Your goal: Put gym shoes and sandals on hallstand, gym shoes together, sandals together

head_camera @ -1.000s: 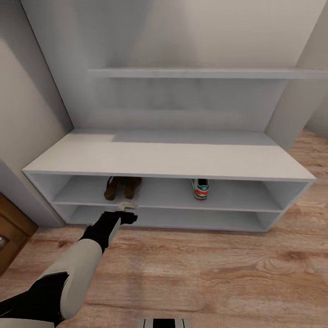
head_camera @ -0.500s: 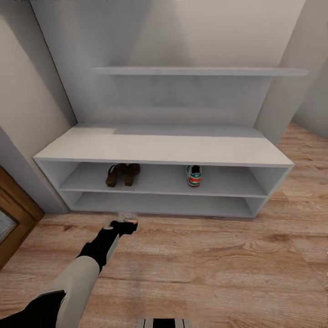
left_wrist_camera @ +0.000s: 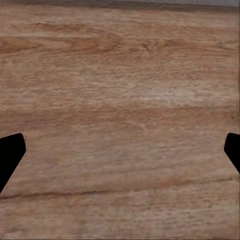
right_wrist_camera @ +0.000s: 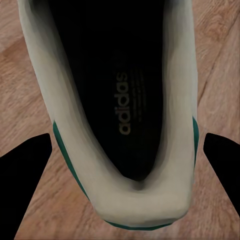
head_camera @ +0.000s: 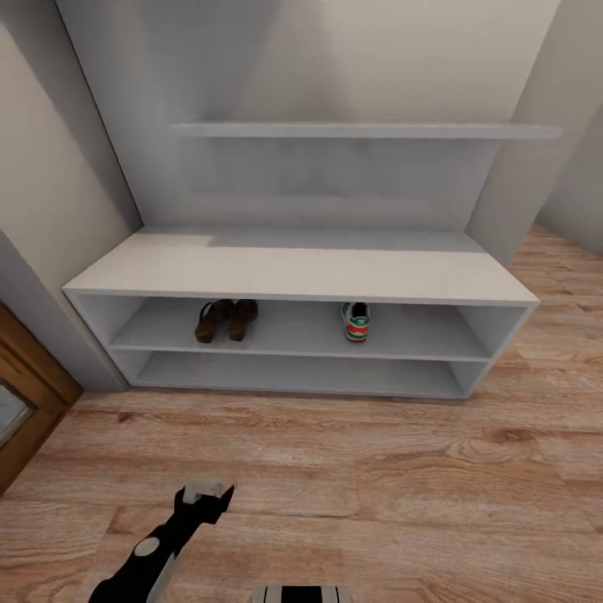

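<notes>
Between our right jaws [right_wrist_camera: 120, 150], spread wide, a trainer [right_wrist_camera: 120, 100] reads "adidas" on its insole, its toe cut off. Our left jaws [left_wrist_camera: 120, 150] stand released over bare floor [left_wrist_camera: 120, 75]. On the rack's [head_camera: 301, 272] upper shelf sit both sandals [head_camera: 224, 320] and another trainer [head_camera: 356, 322], half hidden.

Soft even light, faint shadows, blurry wrist close-ups
</notes>
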